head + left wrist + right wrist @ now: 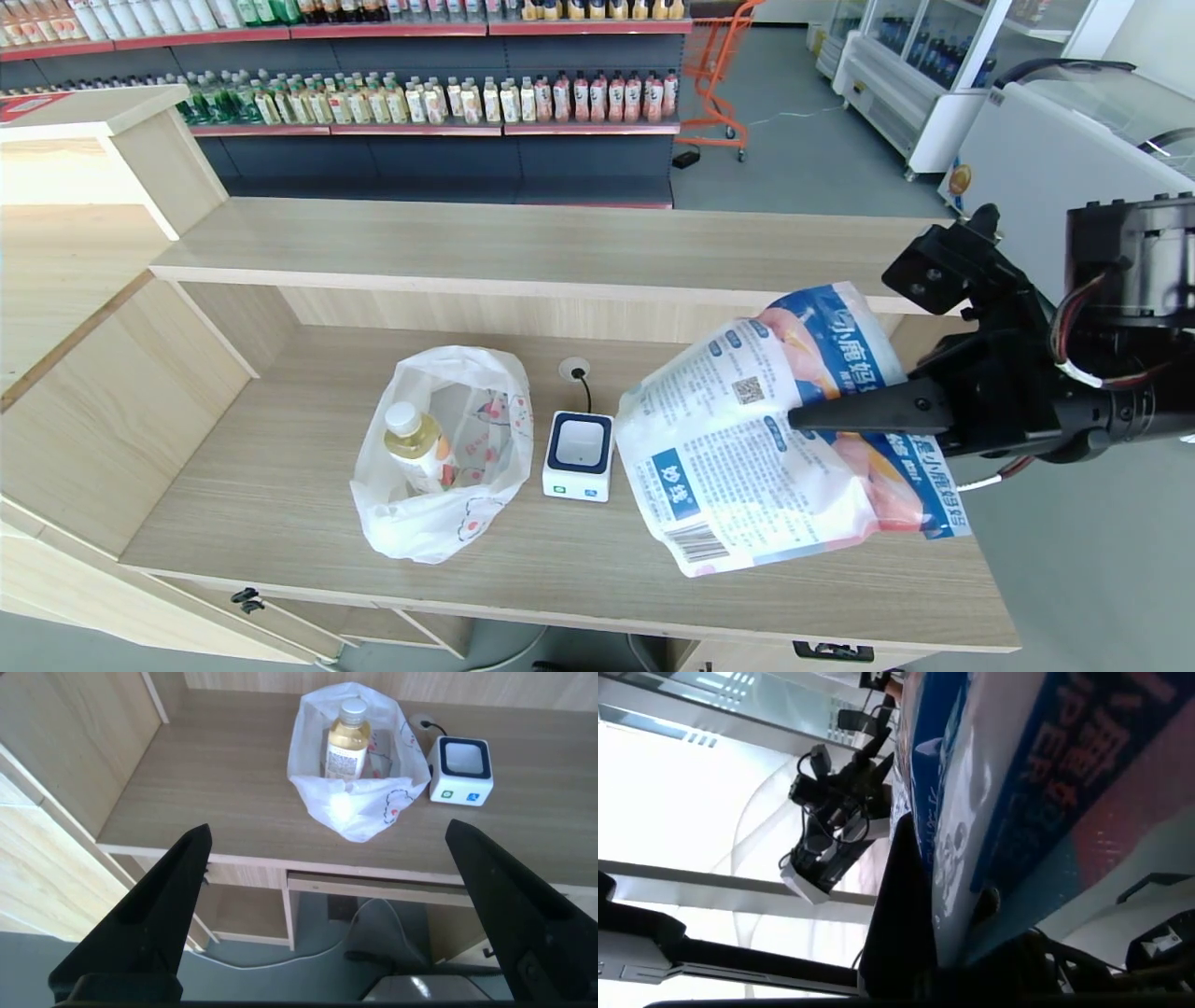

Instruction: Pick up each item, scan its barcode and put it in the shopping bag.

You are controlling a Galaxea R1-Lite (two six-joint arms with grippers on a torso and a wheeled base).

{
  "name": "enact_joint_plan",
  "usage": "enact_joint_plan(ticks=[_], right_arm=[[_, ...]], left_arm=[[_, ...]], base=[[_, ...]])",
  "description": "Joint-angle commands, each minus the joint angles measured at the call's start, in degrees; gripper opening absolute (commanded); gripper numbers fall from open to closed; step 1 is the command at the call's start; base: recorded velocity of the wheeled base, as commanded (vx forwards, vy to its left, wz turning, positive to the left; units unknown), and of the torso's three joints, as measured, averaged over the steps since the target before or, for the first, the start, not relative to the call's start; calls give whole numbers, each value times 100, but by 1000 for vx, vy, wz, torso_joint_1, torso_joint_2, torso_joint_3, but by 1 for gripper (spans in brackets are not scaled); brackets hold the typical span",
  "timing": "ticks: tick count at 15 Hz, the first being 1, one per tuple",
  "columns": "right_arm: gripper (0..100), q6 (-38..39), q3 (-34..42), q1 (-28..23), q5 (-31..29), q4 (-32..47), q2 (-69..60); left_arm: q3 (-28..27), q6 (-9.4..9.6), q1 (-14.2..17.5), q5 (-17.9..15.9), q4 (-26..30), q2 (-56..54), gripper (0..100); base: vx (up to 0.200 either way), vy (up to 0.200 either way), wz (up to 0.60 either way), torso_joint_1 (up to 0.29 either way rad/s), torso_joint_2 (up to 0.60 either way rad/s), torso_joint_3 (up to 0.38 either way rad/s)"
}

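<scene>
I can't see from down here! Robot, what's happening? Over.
Right gripper shut on packet, beside scanner. Left gripper open, empty. Bottle already in shopping bag. Nothing blocking.

A glossy white plastic packet [738, 467] carries royal-blue bands, pink-orange pictures, a black square code and a black-striped barcode. The right claw [812, 413] gripping it is black. A translucent white plastic shopping bag [425, 537] bears small red-and-pink cartoon prints. Inside it, a clear bottle [415, 448] shows pale yellow drink, a white cap and a white-and-orange label. A white cube scanner [579, 462] has a navy-framed top and a green patch. The counter [271, 485] is pale wood grain.
</scene>
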State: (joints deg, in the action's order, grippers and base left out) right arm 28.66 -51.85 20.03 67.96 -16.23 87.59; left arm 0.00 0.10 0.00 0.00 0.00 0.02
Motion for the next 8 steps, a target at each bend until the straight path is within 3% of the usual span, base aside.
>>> enact_joint_plan(ticks=[1, 8], right_arm=[[0, -1, 8, 54, -2, -3, 4], [0, -10, 25, 63, -29, -3, -40]], left_arm=[[0, -1, -9, 0, 0, -2, 100], [0, -1, 0, 0, 0, -2, 100]], base=[[0, 0, 0, 0, 0, 0], [0, 0, 0, 0, 0, 0]])
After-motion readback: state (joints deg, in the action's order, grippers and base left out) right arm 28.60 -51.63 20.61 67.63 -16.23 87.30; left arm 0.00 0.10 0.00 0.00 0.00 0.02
